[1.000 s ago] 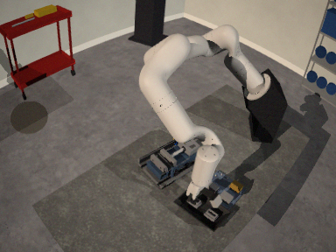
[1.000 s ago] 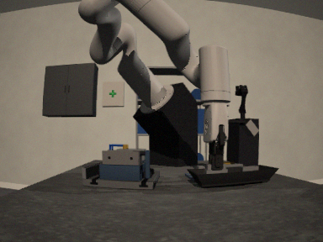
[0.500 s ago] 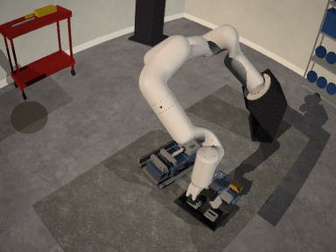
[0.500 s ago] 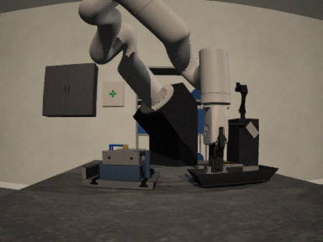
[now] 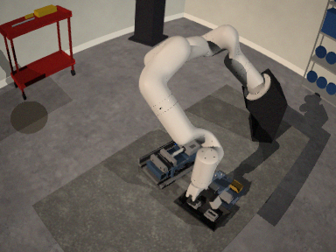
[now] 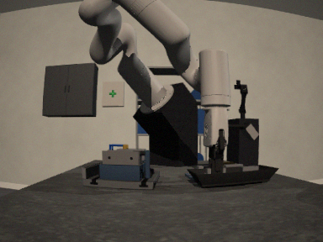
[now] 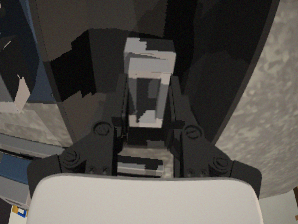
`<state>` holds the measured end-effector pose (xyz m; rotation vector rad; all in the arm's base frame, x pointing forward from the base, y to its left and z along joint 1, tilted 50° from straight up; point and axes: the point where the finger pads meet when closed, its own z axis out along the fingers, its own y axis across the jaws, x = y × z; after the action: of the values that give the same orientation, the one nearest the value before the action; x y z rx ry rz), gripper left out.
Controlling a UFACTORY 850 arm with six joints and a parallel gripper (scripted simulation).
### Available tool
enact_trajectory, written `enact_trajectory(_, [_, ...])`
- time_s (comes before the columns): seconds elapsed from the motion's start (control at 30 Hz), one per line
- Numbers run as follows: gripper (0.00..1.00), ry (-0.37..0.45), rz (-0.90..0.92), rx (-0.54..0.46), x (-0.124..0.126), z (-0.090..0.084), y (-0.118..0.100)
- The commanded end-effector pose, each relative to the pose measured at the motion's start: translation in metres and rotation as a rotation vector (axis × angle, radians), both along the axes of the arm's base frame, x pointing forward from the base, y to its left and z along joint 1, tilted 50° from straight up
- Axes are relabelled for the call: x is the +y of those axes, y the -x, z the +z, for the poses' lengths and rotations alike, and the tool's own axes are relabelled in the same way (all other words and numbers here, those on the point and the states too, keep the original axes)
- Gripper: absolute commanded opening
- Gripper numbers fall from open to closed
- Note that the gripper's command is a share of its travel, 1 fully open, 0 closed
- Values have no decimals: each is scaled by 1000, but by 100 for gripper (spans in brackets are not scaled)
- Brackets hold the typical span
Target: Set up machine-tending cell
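My gripper [image 5: 193, 202] reaches straight down into the dark outfeed tray [image 5: 206, 208], at its end nearer the vise. It is shut on a grey finished part [image 7: 149, 90], whose light rim and darker pocket show between the fingers in the wrist view. The part is low over the tray floor; I cannot tell whether it touches. The blue vise [image 5: 168, 163] stands to the left of the tray. The infeed plate [image 5: 227, 189] is behind the tray and holds a brass blank [image 5: 236, 185].
A black slanted housing [image 5: 266, 107] stands behind the cell at the arm's base. A red cart [image 5: 37, 44] is far left, a shelf [image 5: 325, 48] with blue items far right, and a dark pillar [image 5: 150, 21] at the back.
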<state>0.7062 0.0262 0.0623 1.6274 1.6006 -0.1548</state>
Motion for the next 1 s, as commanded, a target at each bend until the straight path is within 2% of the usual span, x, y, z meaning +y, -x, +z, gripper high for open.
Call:
enact_trajectory(0.0, [0,0,1,-1,0,0,-1])
enact_trajectory(0.47, [0,0,1,-1,0,0,-1])
enact_trajectory(0.5, [69,0,1,-1,0,0,-1])
enact_trajectory(0.97, [69,0,1,-1,0,0,-1])
